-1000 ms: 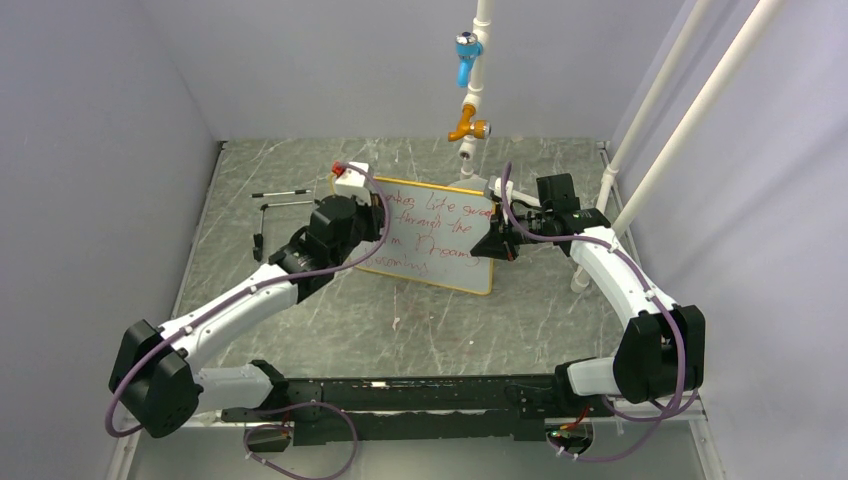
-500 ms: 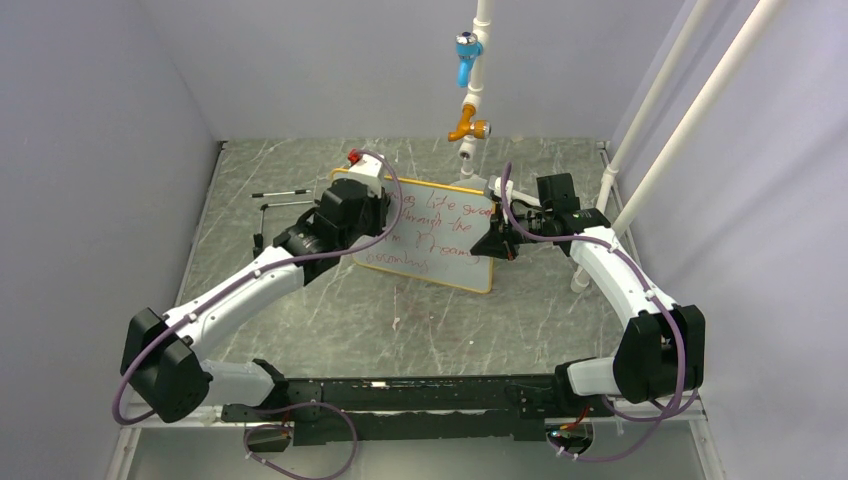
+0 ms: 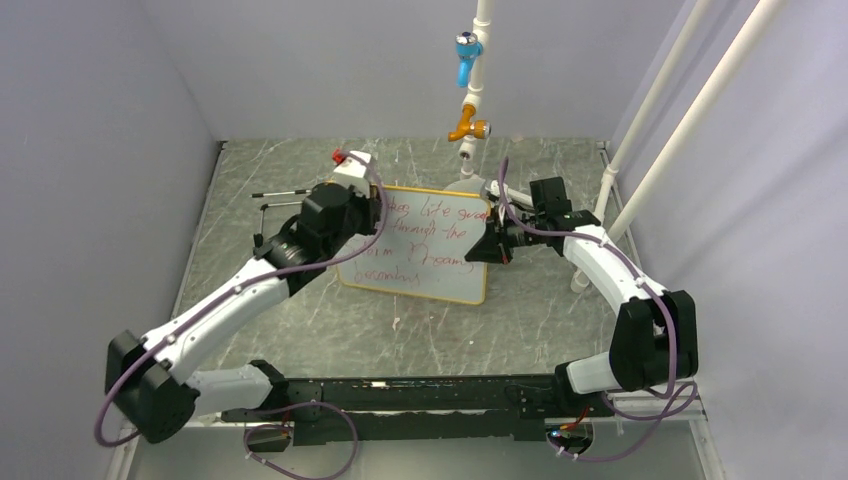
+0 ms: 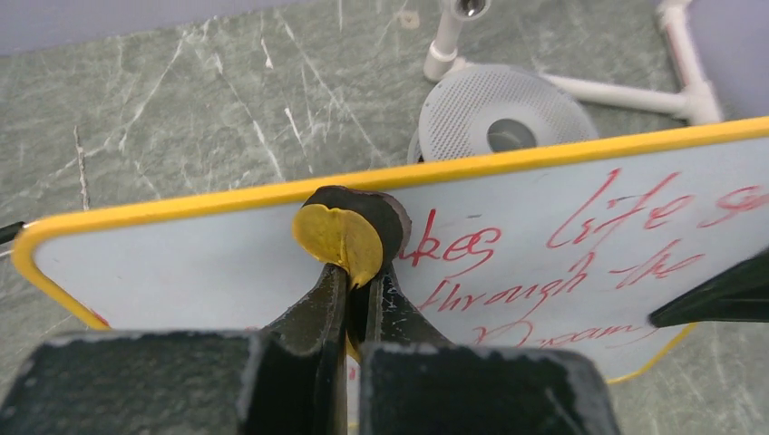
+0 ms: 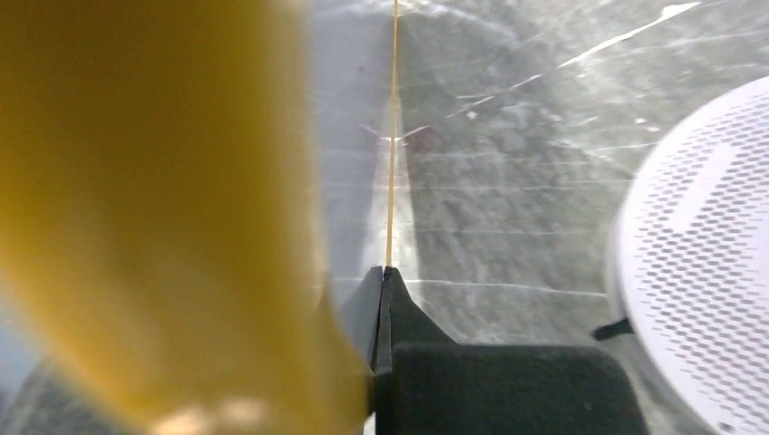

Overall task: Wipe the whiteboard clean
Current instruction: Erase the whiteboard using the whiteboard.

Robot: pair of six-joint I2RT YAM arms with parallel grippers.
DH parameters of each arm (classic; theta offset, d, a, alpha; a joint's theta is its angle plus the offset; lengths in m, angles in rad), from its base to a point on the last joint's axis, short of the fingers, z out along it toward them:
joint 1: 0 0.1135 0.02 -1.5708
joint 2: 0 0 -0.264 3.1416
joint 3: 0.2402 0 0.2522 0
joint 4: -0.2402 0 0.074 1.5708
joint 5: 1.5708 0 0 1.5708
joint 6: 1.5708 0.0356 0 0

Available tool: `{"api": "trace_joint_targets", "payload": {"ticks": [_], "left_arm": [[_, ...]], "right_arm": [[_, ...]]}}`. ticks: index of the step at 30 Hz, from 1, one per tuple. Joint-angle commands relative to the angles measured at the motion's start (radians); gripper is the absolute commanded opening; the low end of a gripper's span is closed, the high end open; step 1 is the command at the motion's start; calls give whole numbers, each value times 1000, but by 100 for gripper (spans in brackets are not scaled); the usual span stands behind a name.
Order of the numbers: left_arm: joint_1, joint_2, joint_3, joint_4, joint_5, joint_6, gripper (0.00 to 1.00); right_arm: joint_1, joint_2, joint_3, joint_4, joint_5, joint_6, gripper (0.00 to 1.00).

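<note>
The whiteboard has a yellow-orange frame and several lines of red handwriting; it also shows in the left wrist view. My left gripper is shut on a round yellow-and-black eraser, which is pressed on the board near its top left corner, left of the writing. My right gripper is shut on the board's right edge. In the right wrist view the board is edge-on as a thin yellow line running out of the shut jaws.
A round grey perforated disc on a white pipe stand lies just behind the board and shows in the right wrist view. A pipe with a blue valve and an orange valve hangs above. Thin black rods lie at the left.
My left gripper swept right along the top of the board with the eraser, then back left. The board and my right gripper have shifted slightly left and nearer.
</note>
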Motion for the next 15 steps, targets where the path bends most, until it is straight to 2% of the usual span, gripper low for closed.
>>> {"api": "trace_joint_targets", "payload": {"ticks": [1,3,5,9,15], "left_arm": [[54,-163,-67,127,107,10,0],[100,-199,-96,107,199,3,0],[126,-210,-127,104,234,10,0],[125,-207,-169,127,295,-7,0],[56,-178,-201,131,254,-5,0]], "right_arm": [[32,-7,-50,14,-80,92,0],[32,-10,-61,57,-84,133,0],[32,-15,-77,100,-72,179,0],[32,-28,-105,175,-21,250,0],[31,-31,-112,217,19,309,0]]}}
